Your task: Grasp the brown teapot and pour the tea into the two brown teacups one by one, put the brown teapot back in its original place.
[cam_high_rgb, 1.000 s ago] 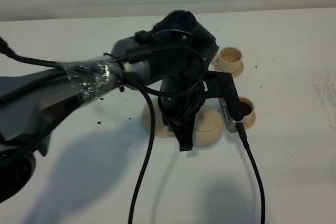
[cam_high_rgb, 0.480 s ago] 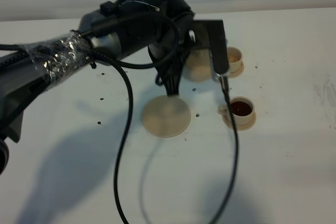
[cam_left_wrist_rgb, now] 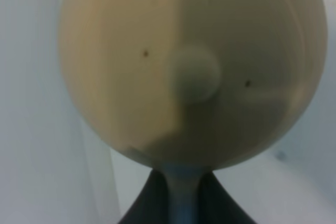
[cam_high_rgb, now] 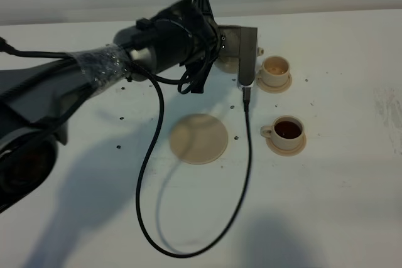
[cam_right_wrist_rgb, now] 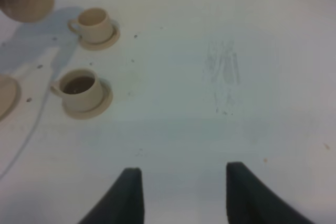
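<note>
The brown teapot (cam_left_wrist_rgb: 157, 61) fills the left wrist view, its lid knob (cam_left_wrist_rgb: 194, 73) facing the camera. My left gripper (cam_left_wrist_rgb: 181, 190) is shut on its handle. From above, only a sliver of the teapot (cam_high_rgb: 227, 64) shows behind the arm, raised beside the far teacup (cam_high_rgb: 275, 69). That cup looks pale inside. The near teacup (cam_high_rgb: 287, 132) holds dark tea. Both cups stand on small saucers. The wide saucer (cam_high_rgb: 198, 138), the original place, lies bare. My right gripper (cam_right_wrist_rgb: 184, 192) hovers open over bare table, away from the teacups (cam_right_wrist_rgb: 79, 90).
A black cable (cam_high_rgb: 246, 161) hangs from the left wrist and loops over the table towards the front edge. Small dark specks (cam_high_rgb: 119, 147) dot the white table near the saucers. A faint smudge (cam_high_rgb: 388, 111) marks the right side.
The left arm has carried the teapot back from beside the near teacup towards the far teacup. The wide saucer is now in full view.
</note>
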`<state>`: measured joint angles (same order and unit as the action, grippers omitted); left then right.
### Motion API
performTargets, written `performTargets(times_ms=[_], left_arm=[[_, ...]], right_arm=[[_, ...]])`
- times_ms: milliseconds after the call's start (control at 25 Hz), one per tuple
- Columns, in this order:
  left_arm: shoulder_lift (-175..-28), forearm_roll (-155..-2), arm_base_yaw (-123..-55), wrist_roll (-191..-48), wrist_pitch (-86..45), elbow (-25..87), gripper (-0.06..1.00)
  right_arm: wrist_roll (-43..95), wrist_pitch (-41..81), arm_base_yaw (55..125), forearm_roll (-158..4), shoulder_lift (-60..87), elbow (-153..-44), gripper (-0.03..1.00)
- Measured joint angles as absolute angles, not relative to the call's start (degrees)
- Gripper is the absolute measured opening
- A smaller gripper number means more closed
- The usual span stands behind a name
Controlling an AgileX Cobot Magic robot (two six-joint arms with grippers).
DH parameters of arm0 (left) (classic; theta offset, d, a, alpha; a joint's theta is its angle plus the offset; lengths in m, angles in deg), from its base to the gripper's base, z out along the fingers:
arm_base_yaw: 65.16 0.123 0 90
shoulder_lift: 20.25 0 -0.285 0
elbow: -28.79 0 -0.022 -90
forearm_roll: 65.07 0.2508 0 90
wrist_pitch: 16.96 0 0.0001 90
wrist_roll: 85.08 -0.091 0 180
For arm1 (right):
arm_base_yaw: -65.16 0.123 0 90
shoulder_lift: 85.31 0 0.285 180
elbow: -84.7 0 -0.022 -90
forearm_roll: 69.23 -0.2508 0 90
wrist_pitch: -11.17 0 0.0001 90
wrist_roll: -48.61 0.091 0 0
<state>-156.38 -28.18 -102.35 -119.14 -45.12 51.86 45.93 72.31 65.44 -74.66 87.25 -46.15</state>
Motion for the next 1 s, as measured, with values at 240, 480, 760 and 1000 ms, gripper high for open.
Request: performTargets(times_ms=[240,480,760,1000], left_arm=[[-159.06,-25.23,-101.19,-118.67,-38.26,52.16,0.11],[-162.46,-22.40,-100.34,-117.60,-36.61,56.10,0.11],[-166.17,-18.64,-100.34,-117.35,-36.19,60.93,0.11],[-167.73,-14.44,-100.40,-117.21,-34.59,62.64,0.11]], right_arm=[[45.93,72.31,65.44,-74.66,87.25,-46.15,0.40],[45.93,72.31,65.44,-74.66,87.25,-46.15,0.40],[45.93,72.31,65.44,-74.66,87.25,-46.15,0.40],[45.93,72.31,65.44,-74.66,87.25,-46.15,0.40]])
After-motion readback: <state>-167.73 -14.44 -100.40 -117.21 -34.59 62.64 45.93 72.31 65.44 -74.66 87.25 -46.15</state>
